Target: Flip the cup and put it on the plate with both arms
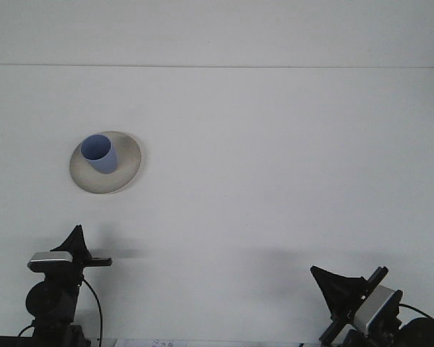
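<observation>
A blue cup (100, 153) stands upright, mouth up, on the left part of a round beige plate (126, 168) at the table's left. My left gripper (75, 241) sits low at the bottom left, well in front of the plate and apart from it, holding nothing. Far from both, my right gripper (331, 282) rests at the bottom right with its tip pointing left, also holding nothing.
The white table (275, 159) stretches wide to a far edge line near the top of the view. Soft shadows lie in front of each arm.
</observation>
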You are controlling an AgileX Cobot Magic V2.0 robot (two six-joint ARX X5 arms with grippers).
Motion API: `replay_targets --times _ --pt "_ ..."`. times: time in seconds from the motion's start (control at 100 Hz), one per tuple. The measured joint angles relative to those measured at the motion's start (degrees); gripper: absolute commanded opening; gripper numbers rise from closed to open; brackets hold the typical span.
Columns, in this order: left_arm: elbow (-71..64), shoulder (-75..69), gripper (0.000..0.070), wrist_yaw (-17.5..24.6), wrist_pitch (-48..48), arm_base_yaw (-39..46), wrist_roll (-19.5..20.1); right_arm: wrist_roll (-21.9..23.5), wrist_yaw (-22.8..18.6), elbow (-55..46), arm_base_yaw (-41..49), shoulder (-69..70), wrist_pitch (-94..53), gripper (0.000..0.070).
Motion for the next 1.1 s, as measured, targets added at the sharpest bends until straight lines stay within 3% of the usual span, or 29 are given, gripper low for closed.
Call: replay_targets --times 0.38,0.54,0.77,0.93,1.1 --pt "0.0 0.0 0.0015 0.0 0.0 0.0 0.0 -0.3 0.0 0.0 0.0 0.0 0.0 0.0006" --pt "0.0 0.0 0.0015 0.0 0.0 0.0 0.0 -3.2 1.0 -0.1 -1.5 0.0 0.2 0.0006" --pt "0.0 0.0 0.0015 0.0 0.0 0.0 0.0 -5.7 0.8 -11.3 -22.2 0.0 18.2 0.0006" --pt "0.0 0.0 0.0015 0.0 0.0 0.0 0.0 -4.0 -6.2 -23.5 -38.8 -0.2 31.9 0.0006" --pt "0.0 0.0 0.0015 0.0 0.0 0.0 0.0 -1.8 -6.6 -32.6 -45.4 -3.7 35.4 0.0006"
